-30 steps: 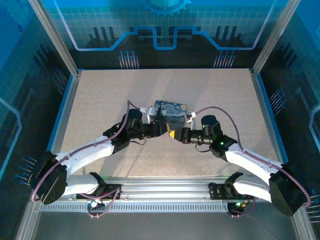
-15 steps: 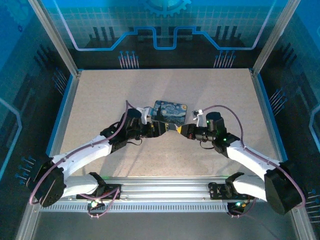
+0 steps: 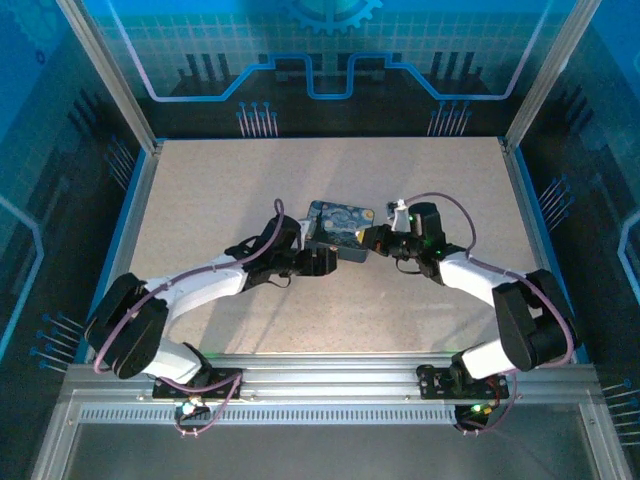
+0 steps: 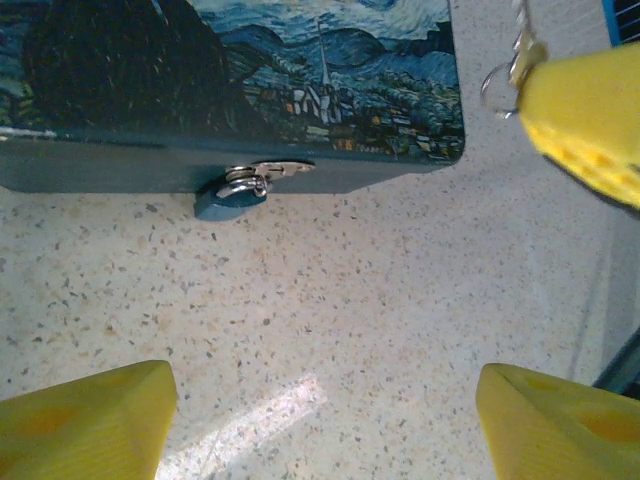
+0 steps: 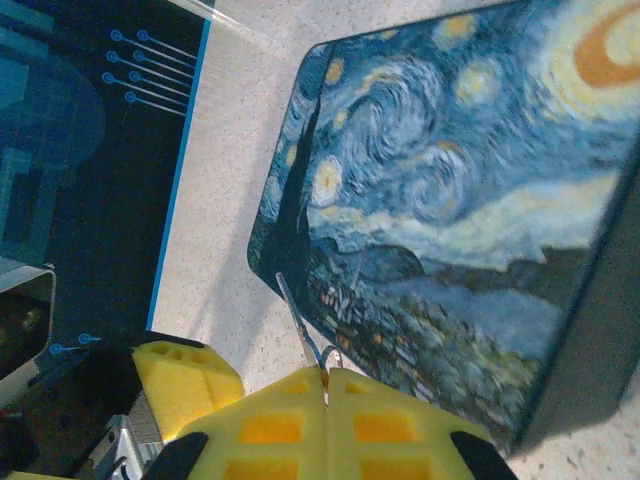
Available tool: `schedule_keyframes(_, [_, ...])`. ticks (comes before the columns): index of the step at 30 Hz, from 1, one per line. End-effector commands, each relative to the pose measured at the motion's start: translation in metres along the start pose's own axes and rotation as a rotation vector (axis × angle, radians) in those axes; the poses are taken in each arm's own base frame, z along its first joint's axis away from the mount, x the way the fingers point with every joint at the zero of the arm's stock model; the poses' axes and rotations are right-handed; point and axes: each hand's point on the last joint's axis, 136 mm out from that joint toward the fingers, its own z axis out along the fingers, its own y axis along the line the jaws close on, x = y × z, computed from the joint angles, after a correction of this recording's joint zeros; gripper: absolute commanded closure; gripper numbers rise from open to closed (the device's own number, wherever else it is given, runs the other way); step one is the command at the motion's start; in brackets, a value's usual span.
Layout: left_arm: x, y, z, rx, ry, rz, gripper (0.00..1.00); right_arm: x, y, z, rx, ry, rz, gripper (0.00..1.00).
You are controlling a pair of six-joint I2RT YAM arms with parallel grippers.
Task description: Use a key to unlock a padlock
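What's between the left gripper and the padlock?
Just bare speckled table, as the left wrist view shows; the padlock hangs at the tin front, ahead of the open left gripper.

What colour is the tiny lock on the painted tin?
The small padlock is grey-blue, silver shackle; left wrist view.

A dark-blue tin (image 3: 340, 222) painted with a swirling starry night was seen lying flat near the middle of a speckled beige table (image 3: 210, 190), with what seemed a small silver hasp (image 4: 288, 167) fixed on its side wall.
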Motion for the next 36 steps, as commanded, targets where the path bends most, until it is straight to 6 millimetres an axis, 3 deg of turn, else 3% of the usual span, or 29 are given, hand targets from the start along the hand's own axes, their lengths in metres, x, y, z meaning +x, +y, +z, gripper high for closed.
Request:
schedule_keyframes(1, [-0.015, 0.001, 0.007, -0.011, -0.04, 0.038, 0.19, -0.02, 0.008, 0.006, -0.017, -0.019, -0.067, 0.99])
schedule_keyframes(7, [-0.02, 0.003, 0.022, -0.004, -0.051, 0.041, 0.19, -0.031, 0.004, 0.026, -0.006, 0.019, -0.095, 0.99])
schedule_keyframes(12, [-0.02, 0.006, 0.029, -0.017, -0.044, 0.056, 0.19, -0.02, -0.018, 0.035, 0.052, 0.078, -0.069, 0.99])
schedule_keyframes(13, [-0.02, 0.007, 0.03, -0.018, -0.043, 0.061, 0.19, -0.026, -0.013, 0.037, 0.048, 0.073, -0.08, 0.99])
schedule_keyframes(25, [-0.013, 0.017, 0.045, -0.013, -0.055, 0.111, 0.19, 0.021, -0.049, 0.035, 0.126, 0.169, 0.004, 0.99])
schedule_keyframes(36, [-0.007, 0.03, 0.058, -0.036, -0.05, 0.104, 0.25, 0.05, -0.052, 0.038, 0.131, 0.184, 0.041, 0.99])
